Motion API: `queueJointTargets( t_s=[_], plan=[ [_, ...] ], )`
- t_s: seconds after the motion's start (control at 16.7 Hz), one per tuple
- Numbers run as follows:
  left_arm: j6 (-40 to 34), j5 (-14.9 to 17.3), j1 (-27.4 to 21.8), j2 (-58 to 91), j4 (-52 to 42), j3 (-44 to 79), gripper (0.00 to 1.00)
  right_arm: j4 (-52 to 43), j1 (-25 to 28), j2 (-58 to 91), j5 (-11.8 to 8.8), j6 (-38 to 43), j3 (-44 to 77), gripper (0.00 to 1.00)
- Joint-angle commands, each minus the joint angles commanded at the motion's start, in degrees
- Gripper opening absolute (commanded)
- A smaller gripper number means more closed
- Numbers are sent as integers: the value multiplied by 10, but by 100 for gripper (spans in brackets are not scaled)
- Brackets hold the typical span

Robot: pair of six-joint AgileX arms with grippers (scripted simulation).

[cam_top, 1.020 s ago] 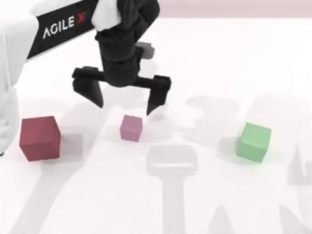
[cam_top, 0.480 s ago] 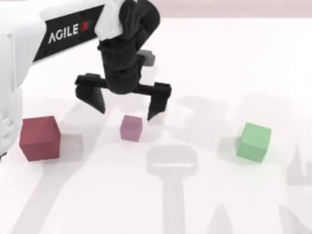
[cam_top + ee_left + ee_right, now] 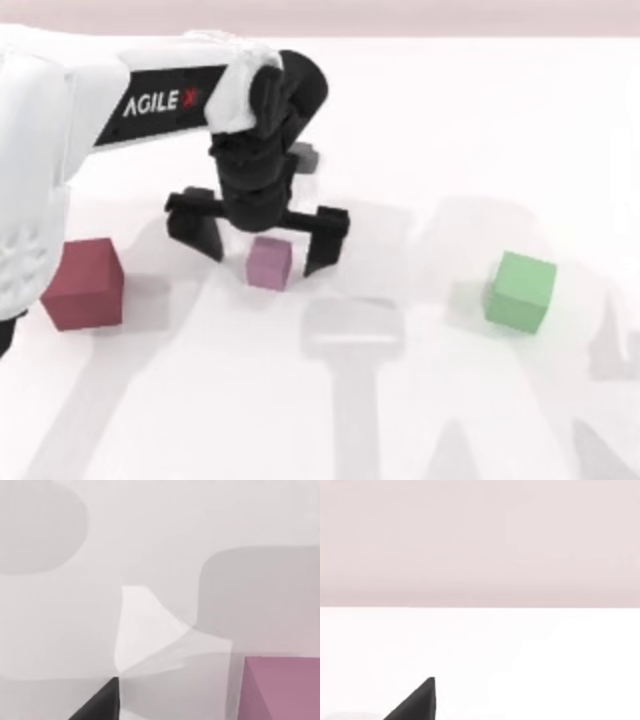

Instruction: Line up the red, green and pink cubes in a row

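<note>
Left claw (image 3: 265, 248) spread wide, straddling pink cube (image 3: 269, 262) at frame centre-left, fingers either side, not touching. Red (image 3: 82, 284) far left, green (image 3: 520, 291) right. Right claw: cannot tell.

The left gripper (image 3: 266, 252), fingers spread wide, straddles the pink cube (image 3: 269, 263) with room each side. Bare counter (image 3: 400, 250) separates it from the red cube (image 3: 83, 284) and green cube (image 3: 520, 291).
</note>
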Motion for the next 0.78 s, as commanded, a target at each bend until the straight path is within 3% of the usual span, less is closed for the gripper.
queueJointTargets(
  t_s=[0.12, 0.78],
  plan=[
    [0, 0, 0, 0, 0, 0, 100, 0, 0, 0, 0, 0, 0, 100],
    [0, 0, 0, 0, 0, 0, 17, 0, 0, 0, 0, 0, 0, 100]
  ],
)
